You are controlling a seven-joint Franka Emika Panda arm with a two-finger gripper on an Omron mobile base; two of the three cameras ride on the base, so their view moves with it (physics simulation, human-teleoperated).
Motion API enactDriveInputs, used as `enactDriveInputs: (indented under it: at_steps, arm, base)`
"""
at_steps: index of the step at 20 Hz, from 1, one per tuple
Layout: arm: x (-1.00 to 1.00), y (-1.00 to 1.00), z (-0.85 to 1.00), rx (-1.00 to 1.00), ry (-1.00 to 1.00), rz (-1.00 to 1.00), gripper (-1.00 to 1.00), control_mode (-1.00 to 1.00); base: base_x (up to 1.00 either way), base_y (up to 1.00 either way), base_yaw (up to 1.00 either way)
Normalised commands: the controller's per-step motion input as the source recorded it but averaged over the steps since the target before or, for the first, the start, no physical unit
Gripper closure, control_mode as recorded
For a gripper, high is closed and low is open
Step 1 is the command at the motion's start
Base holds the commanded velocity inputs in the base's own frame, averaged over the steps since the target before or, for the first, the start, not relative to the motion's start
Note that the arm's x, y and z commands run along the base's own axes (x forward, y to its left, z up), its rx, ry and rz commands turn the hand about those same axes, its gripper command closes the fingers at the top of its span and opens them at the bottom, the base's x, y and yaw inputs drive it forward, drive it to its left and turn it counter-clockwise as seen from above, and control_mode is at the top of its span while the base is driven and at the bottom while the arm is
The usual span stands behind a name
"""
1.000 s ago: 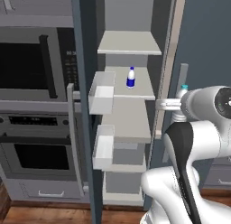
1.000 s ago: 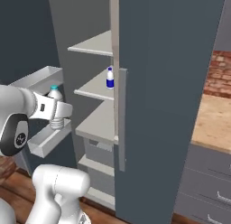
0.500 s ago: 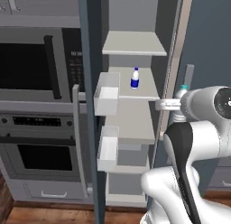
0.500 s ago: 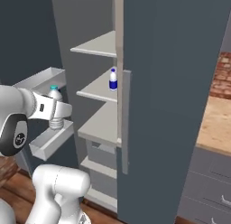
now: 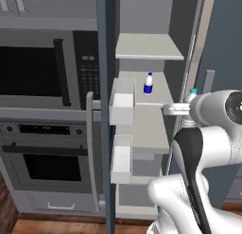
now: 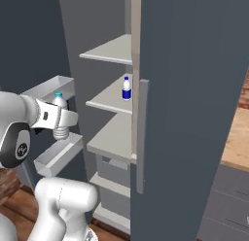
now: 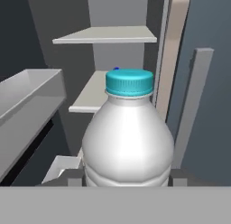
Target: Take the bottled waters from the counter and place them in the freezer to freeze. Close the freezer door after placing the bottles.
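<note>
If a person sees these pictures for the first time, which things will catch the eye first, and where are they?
First comes the teal-capped bottle, large in the hand view and upright, held in the end effector just outside the open freezer. Next is the blue-labelled bottle, standing alone on a middle shelf inside. To the left, beyond the freezer door with its white bins, the black-windowed microwave sits above the oven.

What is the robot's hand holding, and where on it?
The gripper holds the teal-capped water bottle upright, gripped low on its body.
</note>
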Motion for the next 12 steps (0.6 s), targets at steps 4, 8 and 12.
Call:
enactDriveInputs:
  at_steps: [4,8,12]
  arm:
    - [0.00,0.00,0.00,0.00,0.00,0.00,1.00,1.00]
    - [0.00,0.00,0.00,0.00,0.00,0.00,1.00,1.00]
    - [0.00,0.00,0.00,0.00,0.00,0.00,1.00,1.00]
  base:
    - [0.40,0.13,0.00]
    - [0.50,0.02,0.00]
    - [0.46,0.00,0.00]
